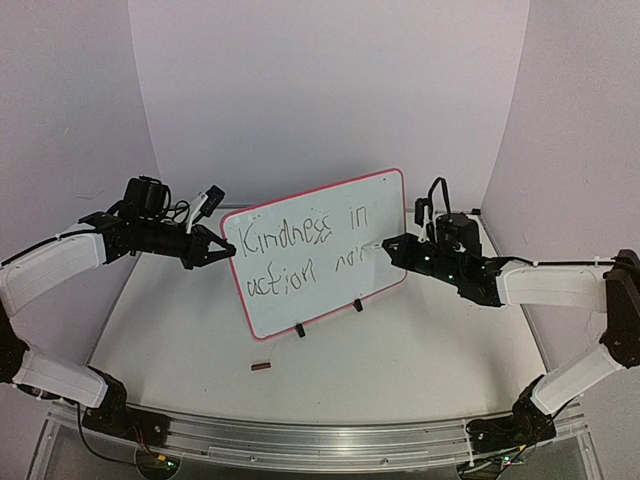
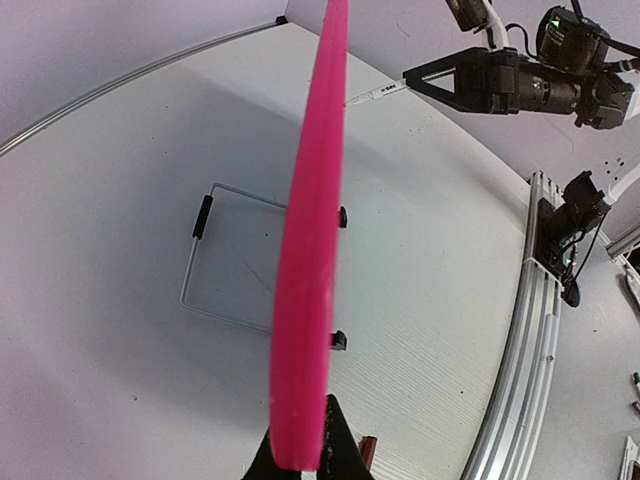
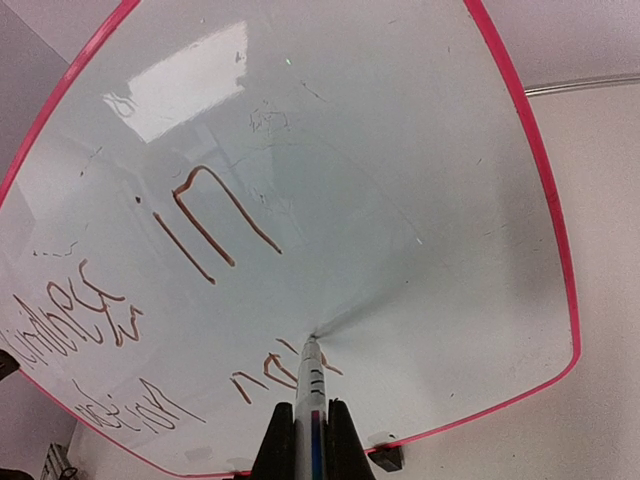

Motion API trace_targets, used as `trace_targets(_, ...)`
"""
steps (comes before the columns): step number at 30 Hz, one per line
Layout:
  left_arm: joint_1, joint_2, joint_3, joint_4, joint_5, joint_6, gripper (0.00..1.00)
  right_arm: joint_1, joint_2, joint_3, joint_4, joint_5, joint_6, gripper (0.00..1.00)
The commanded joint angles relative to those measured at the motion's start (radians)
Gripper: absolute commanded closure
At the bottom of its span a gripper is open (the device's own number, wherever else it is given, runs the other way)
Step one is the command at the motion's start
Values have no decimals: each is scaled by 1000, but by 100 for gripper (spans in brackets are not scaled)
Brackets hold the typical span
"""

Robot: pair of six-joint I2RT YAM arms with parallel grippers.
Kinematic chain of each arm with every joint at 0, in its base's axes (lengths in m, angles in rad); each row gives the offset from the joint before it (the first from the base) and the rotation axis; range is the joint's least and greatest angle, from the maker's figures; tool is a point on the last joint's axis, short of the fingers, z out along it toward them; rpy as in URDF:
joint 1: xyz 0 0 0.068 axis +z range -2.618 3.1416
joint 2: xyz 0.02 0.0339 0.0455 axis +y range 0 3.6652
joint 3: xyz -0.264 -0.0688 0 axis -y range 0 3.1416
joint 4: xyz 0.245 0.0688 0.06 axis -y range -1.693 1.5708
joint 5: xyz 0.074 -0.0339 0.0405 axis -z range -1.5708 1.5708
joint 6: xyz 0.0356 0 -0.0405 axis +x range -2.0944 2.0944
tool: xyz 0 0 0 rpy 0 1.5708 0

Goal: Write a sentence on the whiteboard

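The whiteboard (image 1: 330, 215) stands upright on two black clip feet in mid-table, its red rim (image 2: 305, 300) seen edge-on in the left wrist view. My left gripper (image 1: 222, 250) is shut on the board's left edge, the rim (image 2: 296, 455) pinched between its black fingers. The sentence (image 1: 300, 250) reads "Kindness in" above "action", followed by a few unfinished letters. My right gripper (image 1: 392, 246) is shut on a white marker (image 3: 312, 400). The marker tip (image 3: 311, 338) touches the board (image 3: 400, 200) at the end of the second line.
A small dark red marker cap (image 1: 261, 366) lies on the table in front of the board. A wire stand frame (image 2: 215, 260) rests behind the board. The aluminium rail (image 1: 320, 440) runs along the near edge. White walls close in the back and sides.
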State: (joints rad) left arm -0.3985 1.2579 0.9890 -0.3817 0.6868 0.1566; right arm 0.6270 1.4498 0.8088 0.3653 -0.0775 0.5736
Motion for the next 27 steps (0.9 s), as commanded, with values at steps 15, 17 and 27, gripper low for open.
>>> trace_targets(15, -16, 39, -9, -77, -50, 48, 100, -12, 25, -30, -6, 41, -1, 100)
trace_targets(17, -16, 39, -10, -78, -50, 48, 100, -13, 27, -25, -6, 41, -2, 100)
trace_targets(27, -16, 37, -9, -77, -50, 48, 100, -20, 33, 19, -6, 45, -17, 100)
